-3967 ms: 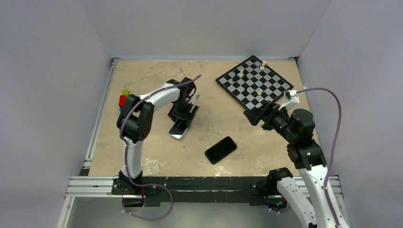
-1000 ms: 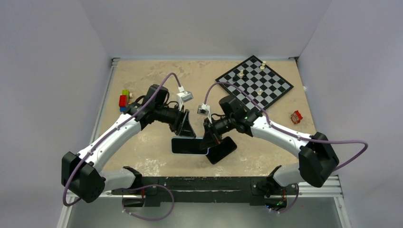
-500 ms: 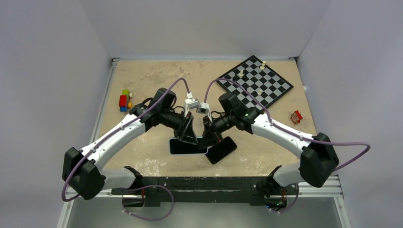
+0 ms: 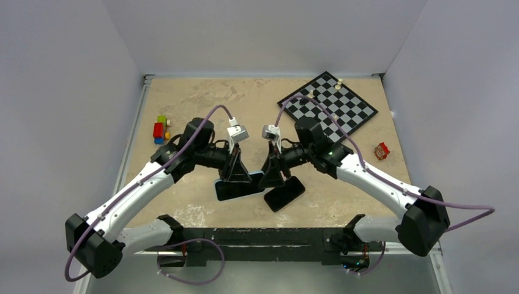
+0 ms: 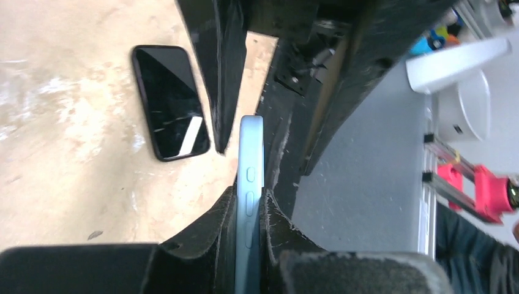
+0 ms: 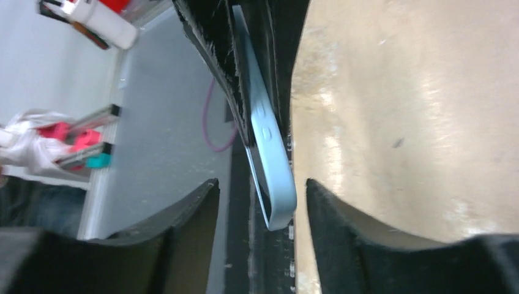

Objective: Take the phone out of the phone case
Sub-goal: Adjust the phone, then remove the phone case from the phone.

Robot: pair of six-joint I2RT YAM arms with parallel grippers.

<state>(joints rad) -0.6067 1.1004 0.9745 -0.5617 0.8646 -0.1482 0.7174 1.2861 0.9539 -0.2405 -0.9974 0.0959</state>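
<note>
1. The table (image 4: 183, 110) is a beige, stained surface enclosed by plain white walls.
2. The left gripper (image 5: 250, 196) is clamped firmly on the light blue phone case (image 5: 251, 147). Both of its pads press against the flat sides of the case.
3. The case stands out forward from the left fingers, edge-on to the wrist camera, with two side buttons just beyond the fingertips.
4. From above, the phone (image 4: 240, 190) shows as a dark face inside the blue frame, so it sits in the case, directly under the left gripper.
5. The right gripper (image 6: 262, 184) faces the left one from the opposite side. Its jaws are parted and they stand on both sides of the free end of the case.
6. In the right wrist view there is a gap between each finger and the case, so the right fingers do not touch it.
7. A black phone (image 4: 286, 193) lies flat on the table, screen up, just under and beside the right gripper.
8. A chessboard (image 4: 333, 107) with a few pieces lies well beyond the right gripper.
9. Some coloured bricks (image 4: 160, 130) lie far out to the left of the left gripper.
10. A small red wrapper (image 4: 382, 150) lies well to the right of the right gripper.
</note>
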